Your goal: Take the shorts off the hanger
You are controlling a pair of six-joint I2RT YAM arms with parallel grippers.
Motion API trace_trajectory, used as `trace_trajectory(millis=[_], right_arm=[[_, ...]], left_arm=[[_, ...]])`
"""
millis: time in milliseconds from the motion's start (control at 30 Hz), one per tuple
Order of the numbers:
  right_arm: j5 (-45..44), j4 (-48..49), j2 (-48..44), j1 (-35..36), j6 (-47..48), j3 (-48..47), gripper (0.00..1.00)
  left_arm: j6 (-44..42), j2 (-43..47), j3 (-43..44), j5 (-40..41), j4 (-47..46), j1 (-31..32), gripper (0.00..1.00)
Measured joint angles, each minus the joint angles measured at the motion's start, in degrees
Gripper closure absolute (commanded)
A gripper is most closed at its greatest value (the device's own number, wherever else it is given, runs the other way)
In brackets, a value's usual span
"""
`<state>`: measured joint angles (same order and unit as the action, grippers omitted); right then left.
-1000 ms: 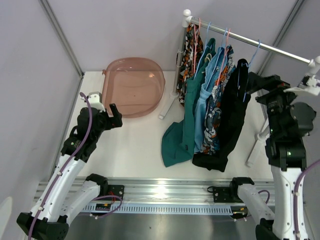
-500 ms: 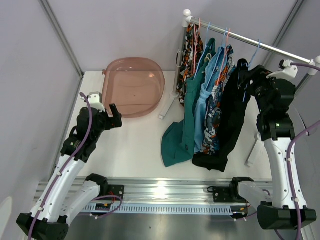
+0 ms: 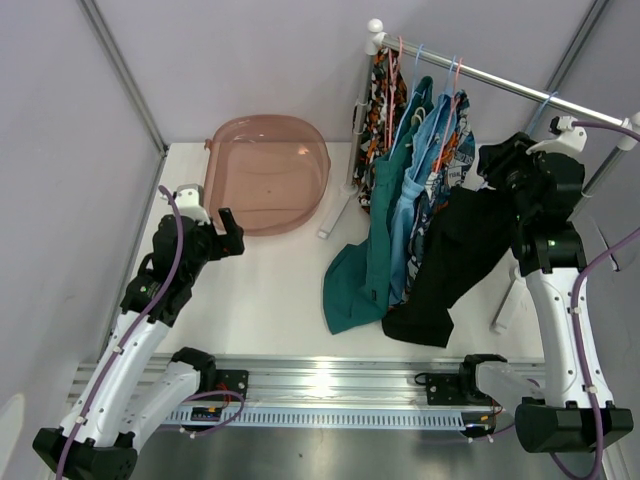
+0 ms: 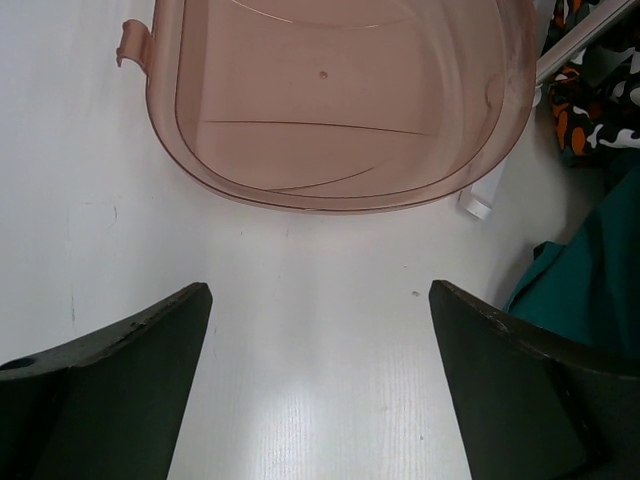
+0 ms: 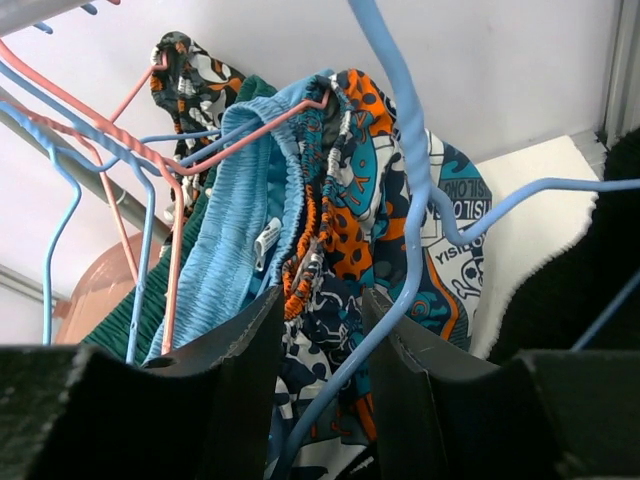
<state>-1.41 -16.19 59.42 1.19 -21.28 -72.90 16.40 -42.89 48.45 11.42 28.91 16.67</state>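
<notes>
R claw (image 5: pixel 322 300): jaws narrow. The blue hanger (image 5: pixel 410 150) wire runs down thru the gap, but can't tell if it's pinched. Black shorts (image 3: pixel 455 260) sit just beside the claw, at right edge of wrist view. In top view they slant from the claw at upper right down to the table (image 3: pixel 270 290) at lower centre, apart from the other four pairs. Those hang bunched on the rail (image 3: pixel 500 82) at top centre: camo shorts (image 3: pixel 380 90), teal shorts (image 3: pixel 360 270) w/ hem pooled on table, lt blue shorts (image 5: pixel 235 270), patterned shorts (image 5: pixel 350 240).

L claw (image 4: pixel 320 300): jaws wide apart, holding and touching nothing, over bare table at left-centre. Pink tub (image 4: pixel 340 100) sits just ahead of it.
</notes>
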Motion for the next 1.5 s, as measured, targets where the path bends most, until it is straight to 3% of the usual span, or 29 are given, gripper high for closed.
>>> trace_trajectory(millis=[300, 467, 567, 733, 867, 967, 1233, 1500], right_arm=[[2.78, -4.17, 0.04, 2.1, 0.37, -6.56, 1.0], [6.1, -5.68, -0.46, 2.84, 0.35, -12.87, 1.0], [7.65, -5.97, -1.25, 3.13, 0.02, -14.95, 1.0], [9.84, -6.34, -3.41, 3.3, -1.55, -14.99, 1.0], [10.6, -6.25, -5.09, 3.45, -2.47, -13.14, 1.0], [10.95, -6.45, -5.97, 3.45, -2.71, -11.45, 1.0], [10.97, -7.58, -7.78, 3.45, -2.89, -8.57, 1.0], [10.95, -8.02, -11.08, 3.45, -2.89, -5.79, 1.0]], left_arm=[[-0.59, 0.42, 0.74, -3.5, 0.07, 0.17, 0.01], [-1.03, -0.83, 8.46, -12.59, -1.03, 3.41, 0.01], [-0.92, -3.1, 15.28, -20.72, -5.46, 9.01, 0.01], [-0.42, -7.82, 20.94, -29.27, -15.67, 25.29, 0.01], [-1.97, -15.3, 24.02, -28.22, -20.55, 40.3, 0.01], [-3.23, -22.91, 25.33, -25.24, -23.82, 47.65, 0.01], [-4.13, -39.1, 30.23, -20.85, -25.83, 53.48, 0.01], [-4.94, -44.57, 38.86, -18.99, -27.54, 55.58, 0.01]])
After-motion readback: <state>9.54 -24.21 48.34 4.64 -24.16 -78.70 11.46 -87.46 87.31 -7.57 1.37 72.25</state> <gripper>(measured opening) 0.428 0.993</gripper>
